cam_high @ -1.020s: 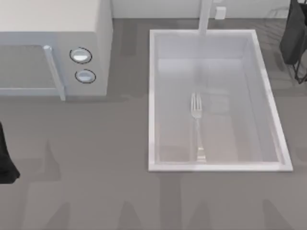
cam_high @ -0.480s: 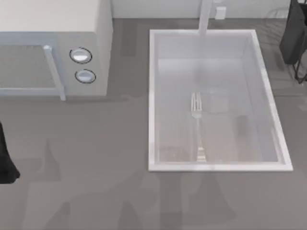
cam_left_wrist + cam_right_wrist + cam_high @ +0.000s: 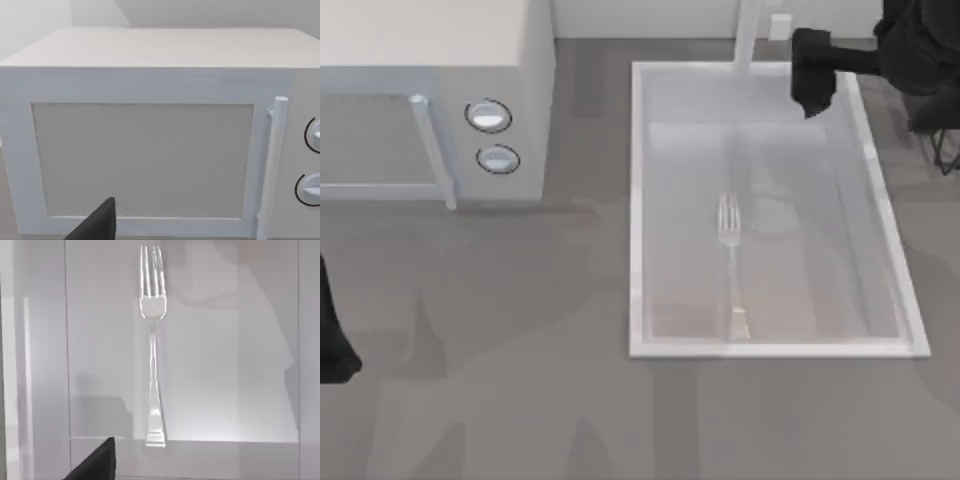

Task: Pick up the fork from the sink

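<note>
The fork (image 3: 730, 262) lies flat on the bottom of the sink (image 3: 636, 200), near the middle, its tines toward the back wall and its handle toward the front rim. In the right wrist view the whole fork (image 3: 153, 350) is seen from above. My right gripper (image 3: 812, 92) hangs over the sink's back right corner, well apart from the fork. My left arm (image 3: 332, 345) stays parked at the table's left edge, facing the microwave (image 3: 145, 155).
A white microwave (image 3: 430, 100) with two round knobs (image 3: 488, 116) and a bar handle stands at the back left. A pale faucet post (image 3: 748, 35) rises behind the sink's back rim. Grey counter lies in front of and left of the sink.
My right arm has swung in from the far right edge to over the sink's back right corner. The fork and the left arm have not moved.
</note>
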Controlling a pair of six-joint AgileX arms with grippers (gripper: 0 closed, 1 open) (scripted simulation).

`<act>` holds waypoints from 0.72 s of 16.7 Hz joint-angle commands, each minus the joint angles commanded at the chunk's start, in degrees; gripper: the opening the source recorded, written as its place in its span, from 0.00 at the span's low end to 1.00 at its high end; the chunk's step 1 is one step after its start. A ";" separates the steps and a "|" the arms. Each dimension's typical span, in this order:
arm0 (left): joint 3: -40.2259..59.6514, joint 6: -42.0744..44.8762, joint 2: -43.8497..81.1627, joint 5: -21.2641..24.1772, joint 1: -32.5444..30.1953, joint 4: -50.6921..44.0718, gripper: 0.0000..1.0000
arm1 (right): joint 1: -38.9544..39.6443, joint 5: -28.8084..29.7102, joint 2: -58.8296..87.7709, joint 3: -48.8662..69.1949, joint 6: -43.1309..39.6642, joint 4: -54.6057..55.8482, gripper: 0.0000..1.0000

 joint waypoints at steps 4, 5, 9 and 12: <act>0.00 0.00 0.00 0.00 0.00 0.00 1.00 | 3.55 0.20 21.14 19.06 2.43 -9.82 1.00; 0.00 0.00 0.00 0.00 0.00 0.00 1.00 | 4.28 0.24 25.39 22.91 2.89 -11.79 1.00; 0.00 0.00 0.00 0.00 0.00 0.00 1.00 | 6.40 0.37 37.39 33.93 4.26 -17.40 1.00; 0.00 0.00 0.00 0.00 0.00 0.00 1.00 | 6.89 0.40 39.99 36.40 4.62 -18.58 1.00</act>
